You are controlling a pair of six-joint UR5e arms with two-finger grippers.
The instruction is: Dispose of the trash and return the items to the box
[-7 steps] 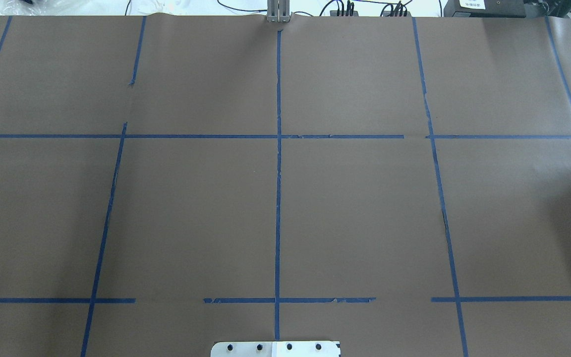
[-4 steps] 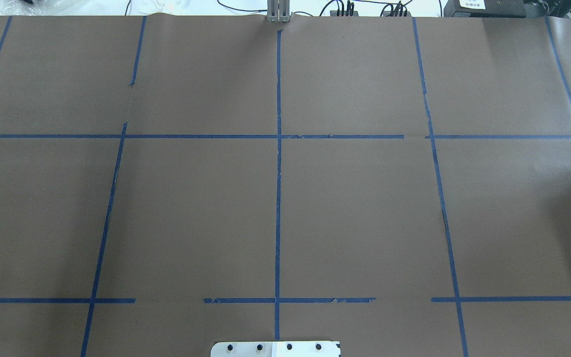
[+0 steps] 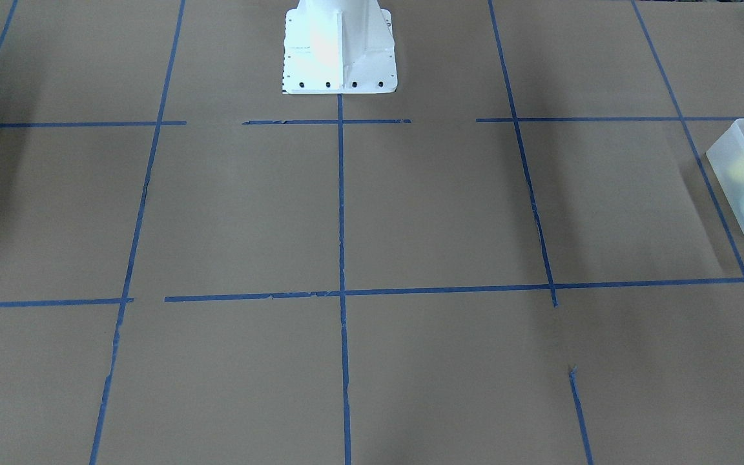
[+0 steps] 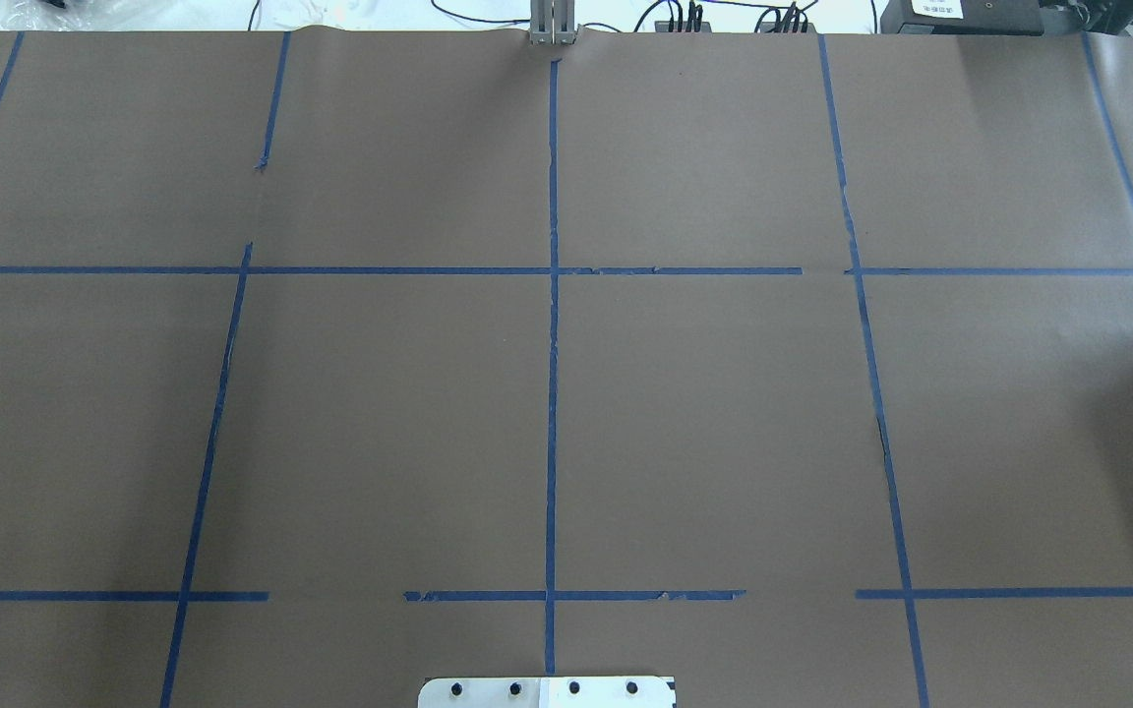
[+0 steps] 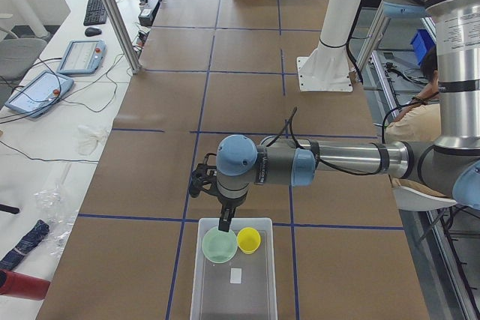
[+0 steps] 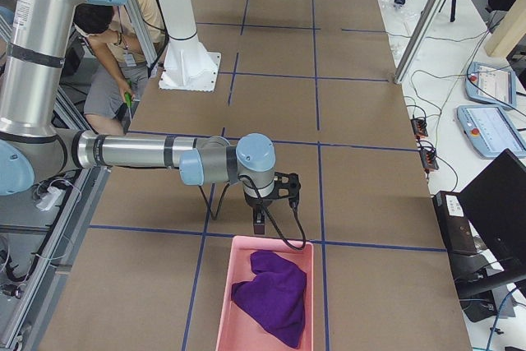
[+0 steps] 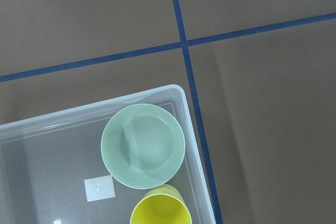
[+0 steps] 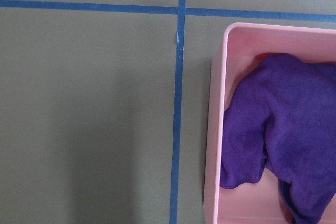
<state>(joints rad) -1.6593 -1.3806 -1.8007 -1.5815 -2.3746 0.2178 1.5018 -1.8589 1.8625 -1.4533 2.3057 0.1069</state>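
The yellow cup [image 7: 160, 209] and the mint-green bowl [image 7: 143, 145] sit side by side in a corner of the translucent white box [image 7: 89, 107]. In the exterior left view my left gripper [image 5: 223, 224] hangs high above the bowl [image 5: 219, 246] and the cup [image 5: 248, 240], at the box's [image 5: 255, 290] far end. I cannot tell whether it is open or shut. In the exterior right view my right gripper [image 6: 259, 226] hangs just above the rim of a pink bin [image 6: 226, 302]; I cannot tell its state. Neither gripper shows in its wrist view.
The pink bin [image 8: 215, 129] holds a purple cloth [image 8: 278, 129]. The white robot base [image 3: 338, 48] stands at the table's middle edge. Brown paper with blue tape lines [image 4: 552, 393] covers the table. A person [image 6: 123, 30] sits behind the robot.
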